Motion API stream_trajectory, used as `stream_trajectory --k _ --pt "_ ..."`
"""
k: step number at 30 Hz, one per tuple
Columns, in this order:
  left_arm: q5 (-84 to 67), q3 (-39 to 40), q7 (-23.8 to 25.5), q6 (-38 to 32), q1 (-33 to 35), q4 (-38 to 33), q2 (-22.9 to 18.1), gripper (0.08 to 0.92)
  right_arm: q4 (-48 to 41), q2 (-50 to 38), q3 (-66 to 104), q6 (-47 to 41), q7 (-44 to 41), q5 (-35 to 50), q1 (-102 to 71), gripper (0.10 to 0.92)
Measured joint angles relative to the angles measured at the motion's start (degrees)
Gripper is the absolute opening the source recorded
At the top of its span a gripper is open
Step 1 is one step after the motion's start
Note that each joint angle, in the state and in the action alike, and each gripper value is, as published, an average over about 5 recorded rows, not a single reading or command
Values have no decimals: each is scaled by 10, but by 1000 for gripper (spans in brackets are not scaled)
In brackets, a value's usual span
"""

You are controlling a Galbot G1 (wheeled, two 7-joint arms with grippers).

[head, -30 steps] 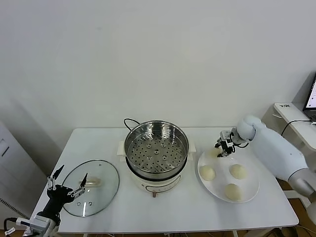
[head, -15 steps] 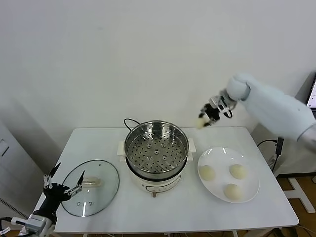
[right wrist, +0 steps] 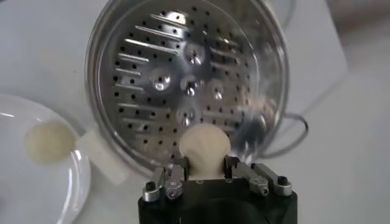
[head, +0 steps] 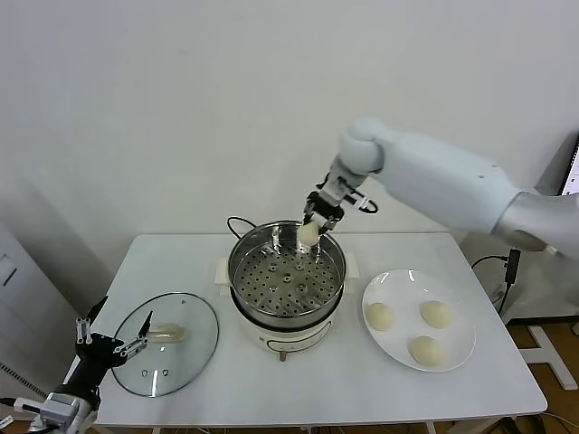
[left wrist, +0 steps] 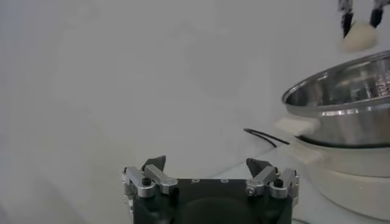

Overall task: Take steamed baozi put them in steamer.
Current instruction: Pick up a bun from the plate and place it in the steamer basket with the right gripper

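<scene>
My right gripper [head: 310, 228] is shut on a cream-white baozi [head: 308, 234] and holds it above the far side of the steel steamer [head: 286, 273], which stands on a white pot base. In the right wrist view the baozi [right wrist: 204, 149] sits between the fingers over the perforated floor [right wrist: 177, 85]. Three more baozi [head: 379, 316] [head: 437, 314] [head: 427, 351] lie on the white plate [head: 457, 357]. My left gripper [head: 110, 344] is open and empty at the table's front left corner, by the glass lid [head: 194, 348]. In the left wrist view the steamer [left wrist: 344, 106] and held baozi [left wrist: 359, 38] show far off.
A black loop handle sticks out from the steamer's far left side. The glass lid lies flat left of the pot. The white table's front edge [head: 362, 418] is close below the plate. A white wall stands behind.
My right arm has carried the baozi from the plate up and leftward, now over the steamer's far side. The left gripper has shifted slightly toward the table's front corner.
</scene>
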Motion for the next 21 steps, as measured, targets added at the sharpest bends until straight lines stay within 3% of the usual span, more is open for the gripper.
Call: stream_trajectory --k 11,14,21 --pt "-9 -8 1 -1 4 1 2 823 -69 64 57 86 1 -110 -70 394" --pt "-9 -8 1 -1 3 1 2 823 -87 76 75 107 4 -137 -86 437" --pt "-8 -6 1 0 -1 3 0 823 -111 93 115 141 13 -190 -118 623"
